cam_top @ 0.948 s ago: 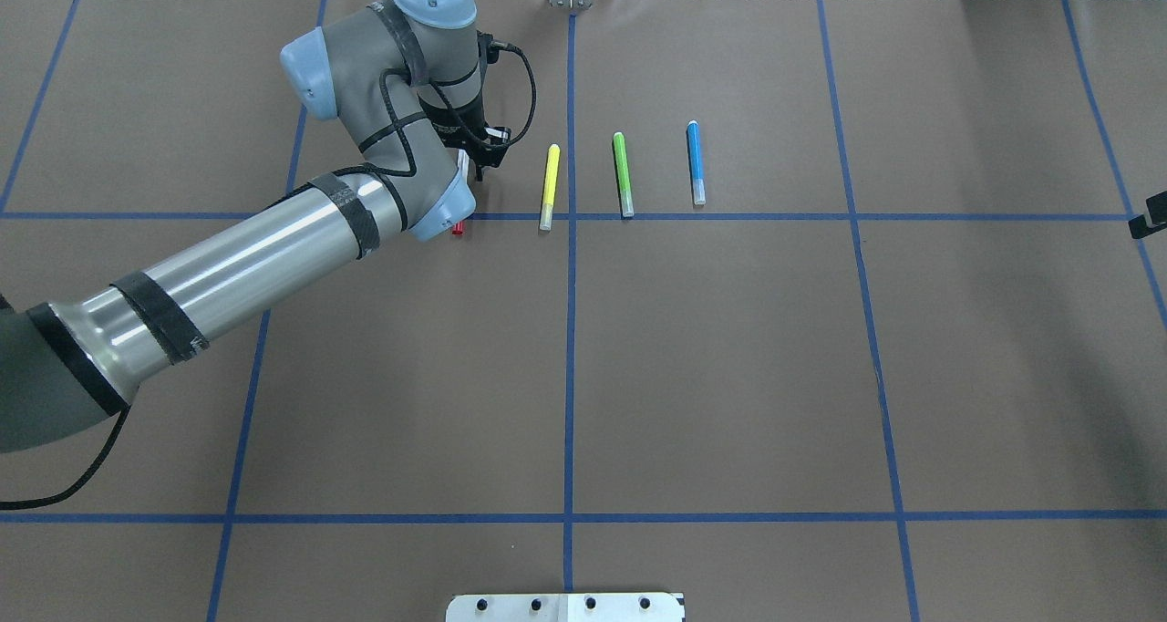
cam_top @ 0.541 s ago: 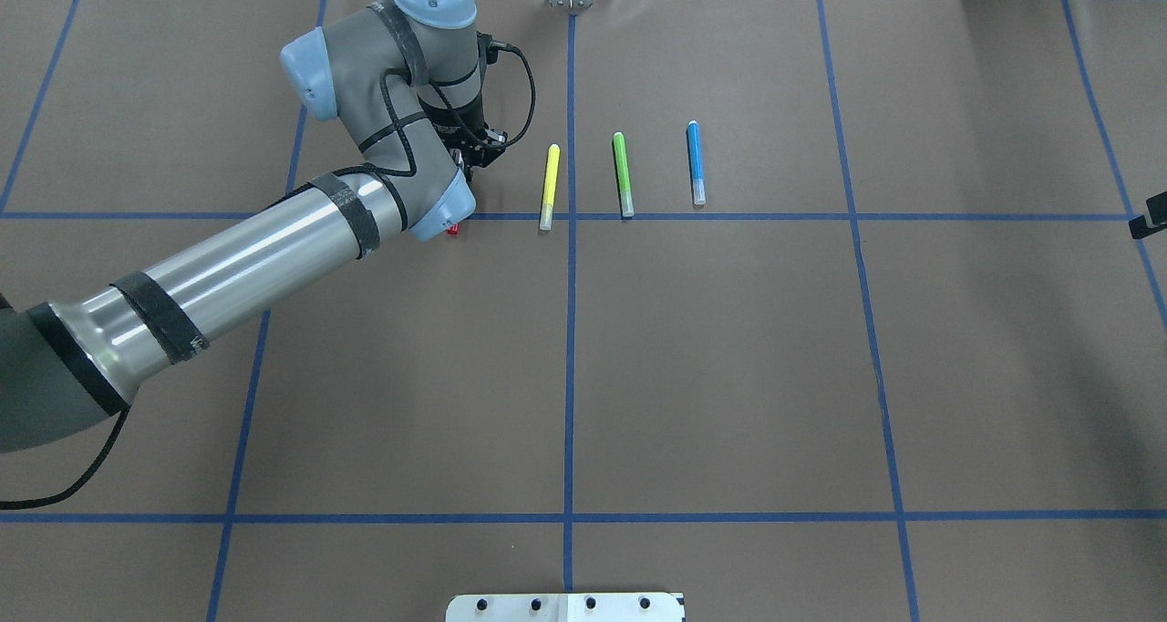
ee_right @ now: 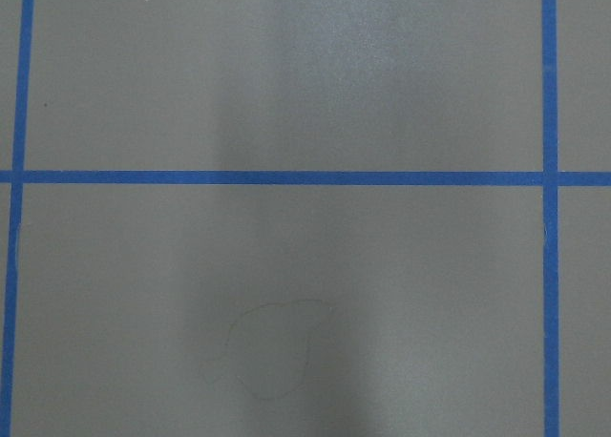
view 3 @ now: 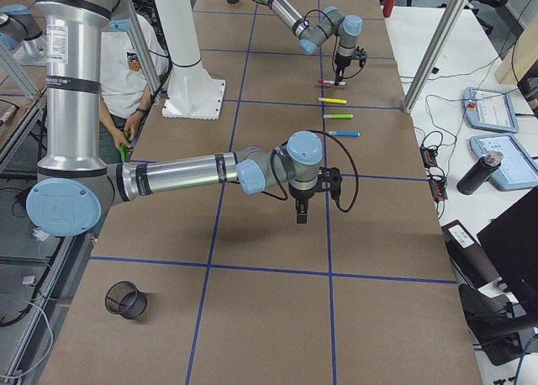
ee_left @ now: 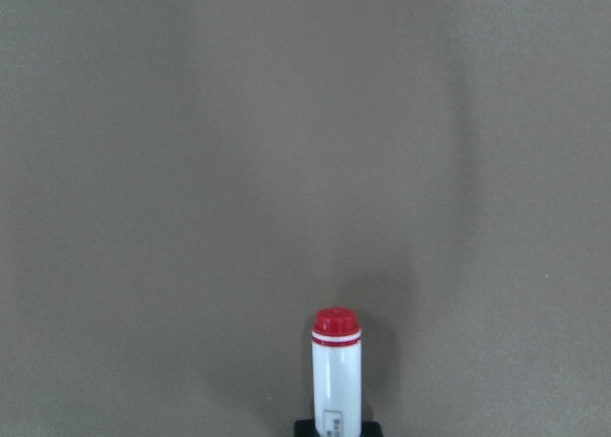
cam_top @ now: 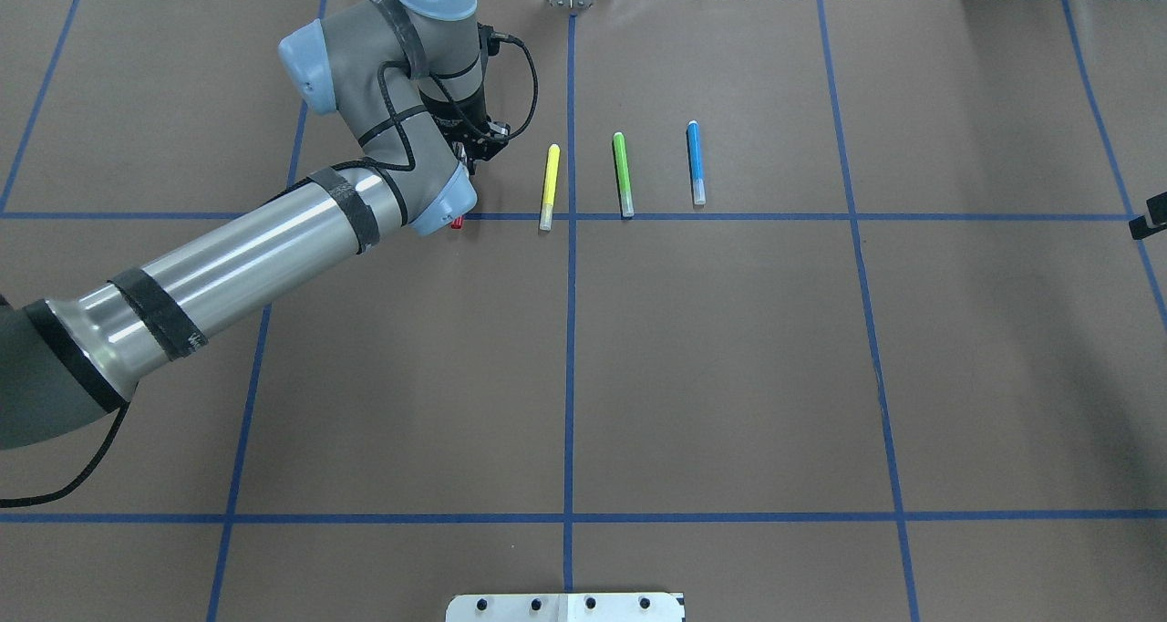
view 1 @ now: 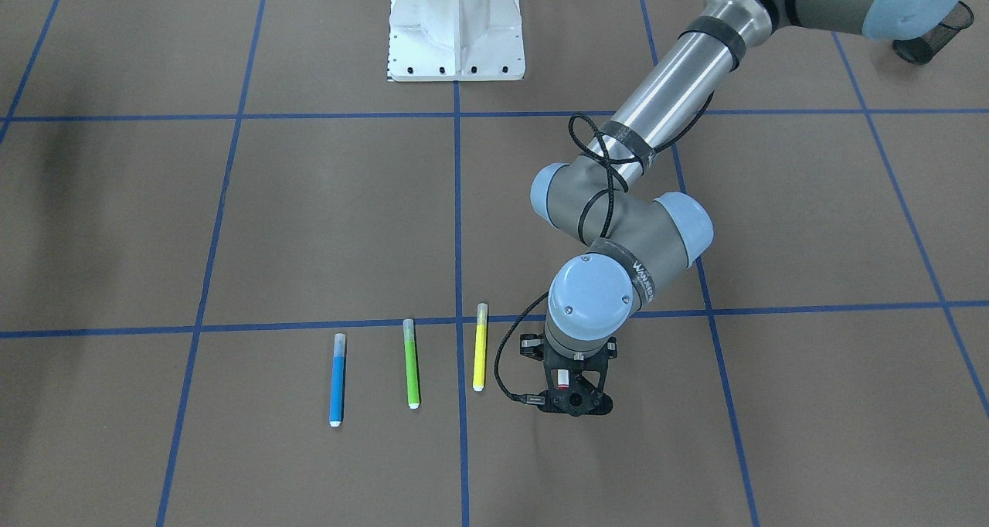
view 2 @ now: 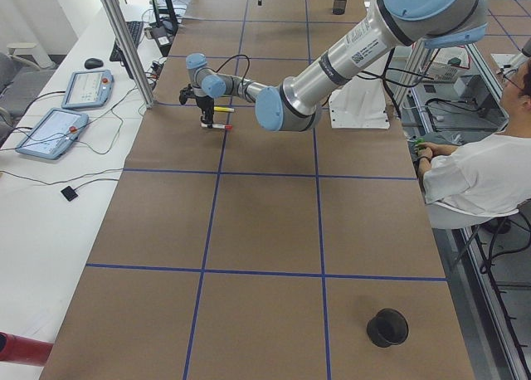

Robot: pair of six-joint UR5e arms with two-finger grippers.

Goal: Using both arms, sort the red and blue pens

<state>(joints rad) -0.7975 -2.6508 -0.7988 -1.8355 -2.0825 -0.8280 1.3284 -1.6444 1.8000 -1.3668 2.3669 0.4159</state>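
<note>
The left gripper (view 1: 569, 397), at the lower centre of the front-facing view, points straight down and pinches the red pen (ee_left: 336, 380). In the left wrist view the white barrel and red cap jut out from the bottom edge over bare brown table (cam_top: 729, 376). In the overhead view only the pen's red end peeks out under the arm, left of centre in the upper half.

The blue pen (view 1: 337, 379) lies flat at the lower left of the front-facing view. It is the far end of a row with the green highlighter (view 1: 412, 363) and the yellow highlighter (view 1: 480, 347), which lies nearest the gripper.

The right gripper (view 3: 300, 210) hangs over open table in the middle of the right-side view. I cannot tell whether its fingers are spread or together.

The step looks like lifting the red pen away. It is probably best raised straight up and kept level, clear of the yellow highlighter close by.

Against the overhead view half a second ago, the wrist sits slightly higher in the frame and the red end has shifted a little. The other three pens have not moved.
</note>
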